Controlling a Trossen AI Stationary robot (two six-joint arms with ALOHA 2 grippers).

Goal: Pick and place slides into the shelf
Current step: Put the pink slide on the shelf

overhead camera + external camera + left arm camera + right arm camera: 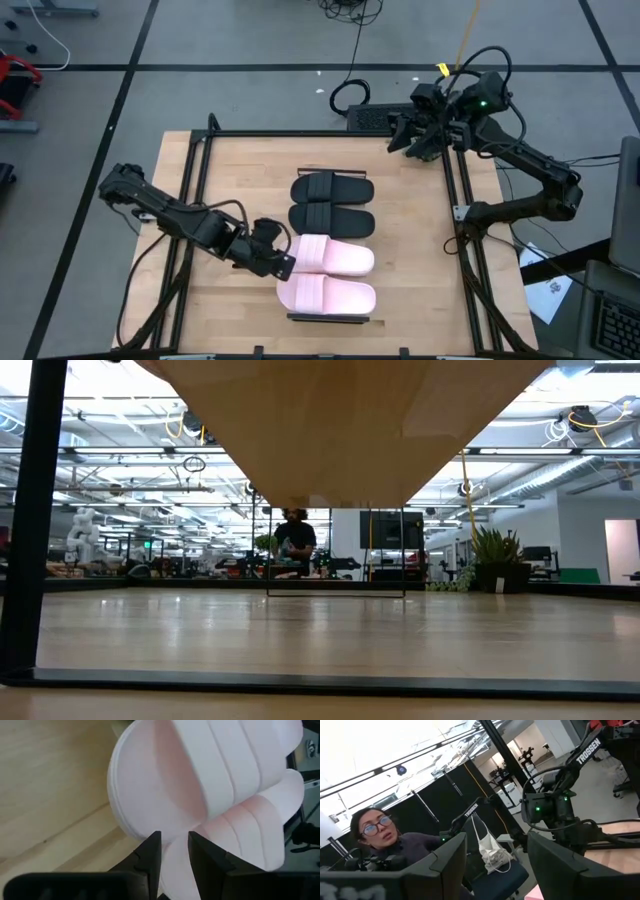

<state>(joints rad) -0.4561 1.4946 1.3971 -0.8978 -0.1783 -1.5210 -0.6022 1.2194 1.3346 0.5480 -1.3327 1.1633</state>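
Two black slides (333, 187) (333, 220) and two pale pink slides (337, 257) (328, 295) lie side by side in a row on the shelf (330, 319), whose dark end frames show beyond the outer slides. The two pink ones overlap a little. My left gripper (283, 263) is at the pink slides' toe ends, toward the table's left, part open and holding neither of them. In the left wrist view (174, 852) both pink slides (175, 780) (245, 835) fill the picture. My right gripper (420, 135) waits open at the table's far right corner (495, 865). My left gripper has nothing between its two fingers (150, 855). It comes steeply down from the table's left. Both pink slides still lie in the row.
A dark metal frame runs around the tabletop (190, 200). Cables and a dark box (365, 110) lie on the floor past the far edge. The low view shows bare tabletop (320, 630) under a wood panel's underside (350, 420). A person (375, 840) stands beyond the table.
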